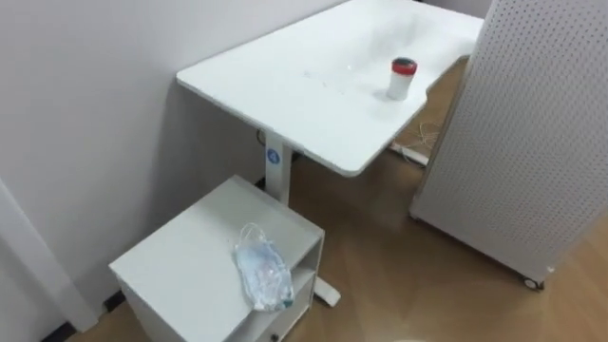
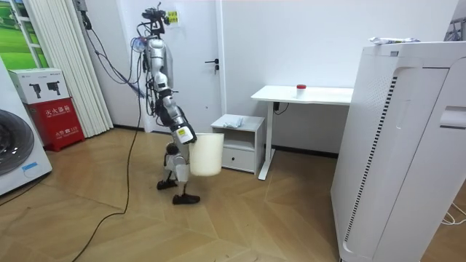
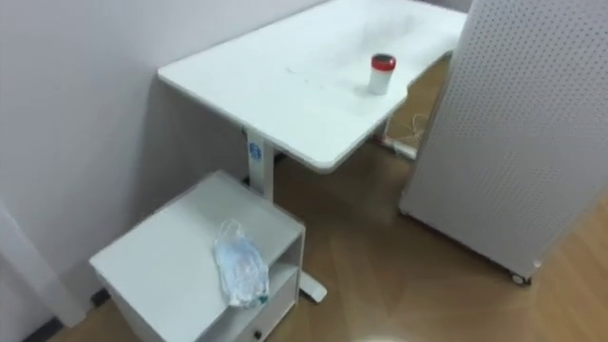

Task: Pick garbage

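Low white cabinet [image 1: 180, 258] — base cut by bottom edge; crumpled light-blue item [image 1: 263, 271] blurred — bag or face mask, cannot tell.

My robot's torso is silver-grey, its limbs dark. A white tag marks its right hand [image 2: 184, 136].

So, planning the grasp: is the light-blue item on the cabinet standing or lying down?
Lying down: the item rests flat on the cabinet top.
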